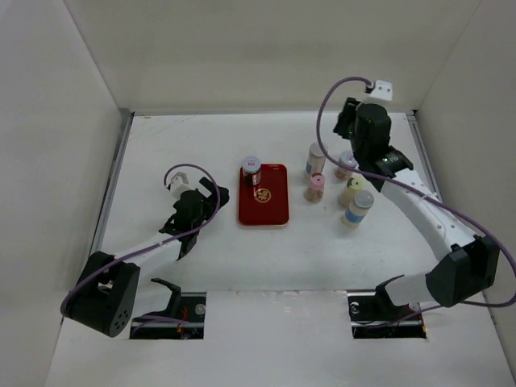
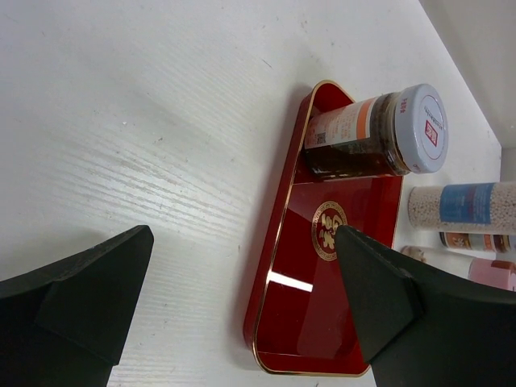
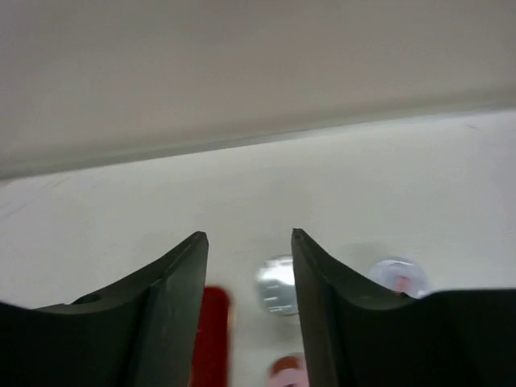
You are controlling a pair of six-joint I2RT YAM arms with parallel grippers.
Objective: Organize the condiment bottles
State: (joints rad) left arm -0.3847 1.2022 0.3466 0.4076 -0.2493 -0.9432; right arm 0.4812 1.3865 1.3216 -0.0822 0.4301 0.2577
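Grey-capped jar (image 1: 251, 169) upright on red tray (image 1: 272, 211), five others (image 1: 315, 187) beside.

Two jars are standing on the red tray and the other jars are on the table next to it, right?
Not quite. Only one jar stands on the red tray, as the top view shows. The other jars are on the table next to it.

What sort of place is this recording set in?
Probably a lab test cell: plain white walls box in a white tabletop, two robot arms are bolted at its near edge, and small capped spice jars serve as props.
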